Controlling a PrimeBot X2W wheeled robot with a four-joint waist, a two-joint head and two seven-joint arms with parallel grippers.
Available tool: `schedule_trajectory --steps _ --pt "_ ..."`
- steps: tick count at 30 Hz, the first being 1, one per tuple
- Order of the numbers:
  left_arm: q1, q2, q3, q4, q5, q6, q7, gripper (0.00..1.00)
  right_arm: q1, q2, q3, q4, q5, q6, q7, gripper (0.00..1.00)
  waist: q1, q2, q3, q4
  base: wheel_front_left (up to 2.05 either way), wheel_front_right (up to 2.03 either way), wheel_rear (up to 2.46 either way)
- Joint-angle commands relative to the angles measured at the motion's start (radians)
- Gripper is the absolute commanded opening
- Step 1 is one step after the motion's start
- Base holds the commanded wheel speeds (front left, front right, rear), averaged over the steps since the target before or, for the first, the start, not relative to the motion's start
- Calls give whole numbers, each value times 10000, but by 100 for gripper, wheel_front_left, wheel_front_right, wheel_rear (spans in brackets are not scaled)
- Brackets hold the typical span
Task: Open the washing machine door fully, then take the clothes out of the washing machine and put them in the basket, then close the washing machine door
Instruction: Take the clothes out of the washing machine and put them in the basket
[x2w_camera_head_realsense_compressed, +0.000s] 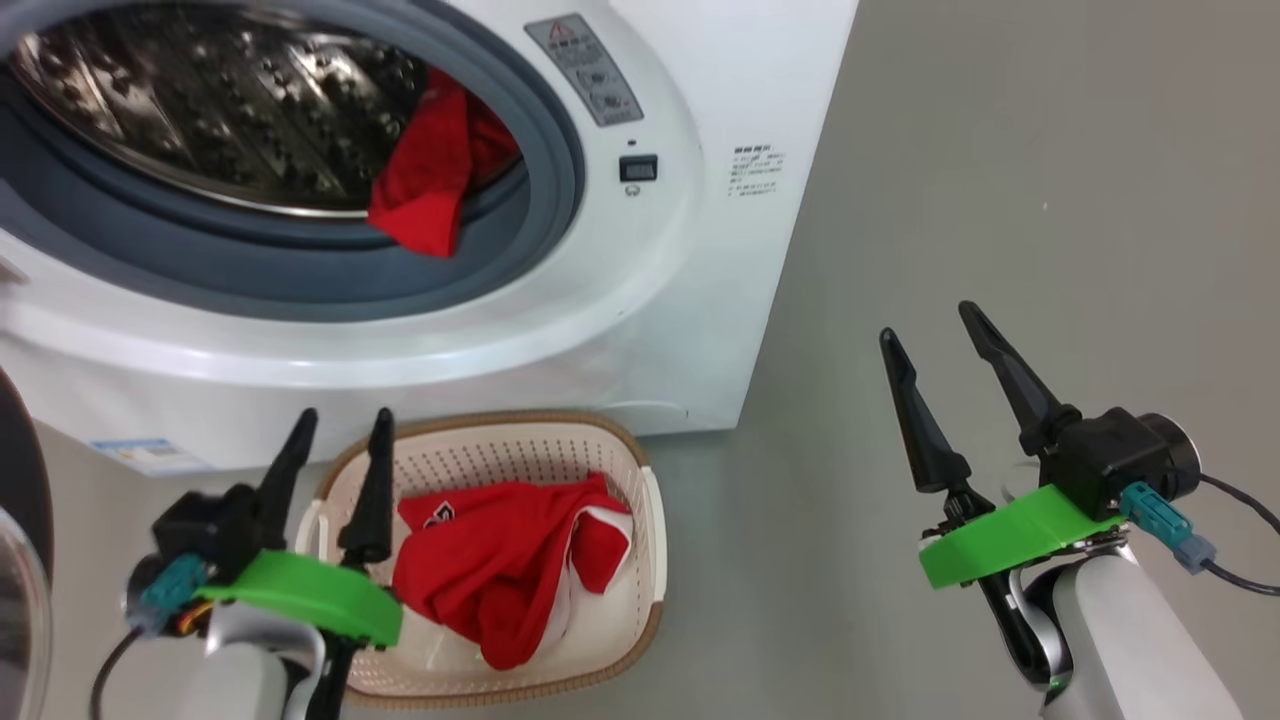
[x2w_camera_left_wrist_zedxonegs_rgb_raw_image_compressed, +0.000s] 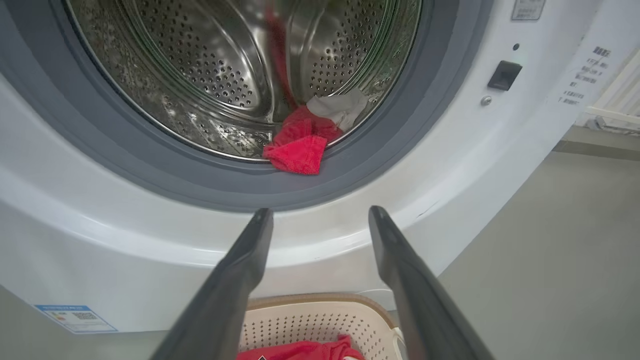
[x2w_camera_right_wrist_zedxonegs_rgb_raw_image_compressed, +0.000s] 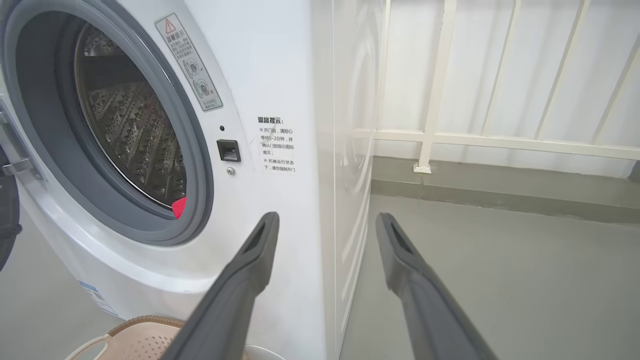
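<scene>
- Here, a red garment (x2w_camera_head_realsense_compressed: 425, 180) lies at the mouth of the perforated steel drum (x2w_camera_head_realsense_compressed: 200, 100), and its lower end drapes over the grey rubber ring (x2w_camera_head_realsense_compressed: 545, 230). The left wrist view shows a white cloth piece (x2w_camera_left_wrist_zedxonegs_rgb_raw_image_compressed: 340, 107) touching it just behind.
- A second red garment with white trim (x2w_camera_head_realsense_compressed: 500, 570) lies crumpled in the basket (x2w_camera_head_realsense_compressed: 648, 520). The basket stands on the floor directly before the washing machine (x2w_camera_head_realsense_compressed: 700, 300), below the opening.
- The washing machine door (x2w_camera_head_realsense_compressed: 18, 470) is swung open to the left. A slice of its black rim and glass shows at the head view's left edge.
- The left gripper (x2w_camera_head_realsense_compressed: 345, 420) hovers above the basket's left end. Its fingers are spread wide with nothing between them, and they point at the machine's front under the opening.
- The right gripper (x2w_camera_head_realsense_compressed: 928, 322) hangs over bare grey floor (x2w_camera_head_realsense_compressed: 1000, 150) to the right of the machine, well apart from basket and clothes. Its fingers are likewise wide apart and empty.
- A blue label (x2w_camera_head_realsense_compressed: 150, 455) sits at the machine's lower left corner.
- A white railing (x2w_camera_right_wrist_zedxonegs_rgb_raw_image_compressed: 440, 75) stands beyond the machine's right side.
</scene>
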Motion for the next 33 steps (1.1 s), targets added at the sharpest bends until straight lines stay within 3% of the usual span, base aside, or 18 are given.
schedule_trajectory --steps 1,11,33 --pt "121 307 386 -343 88 -53 -117 100 101 55 137 -288 109 75 -63 100 0 0 -259 -51 0 0 0" --pt "1746 145 868 -2708 712 -53 -118 100 746 55 -133 -514 183 75 -63 100 0 0 -1199 -198 0 0 0" --pt "3234 150 1245 -4345 760 -54 -118 100 1617 55 -548 -926 420 75 -63 100 0 0 -1674 -366 0 0 0"
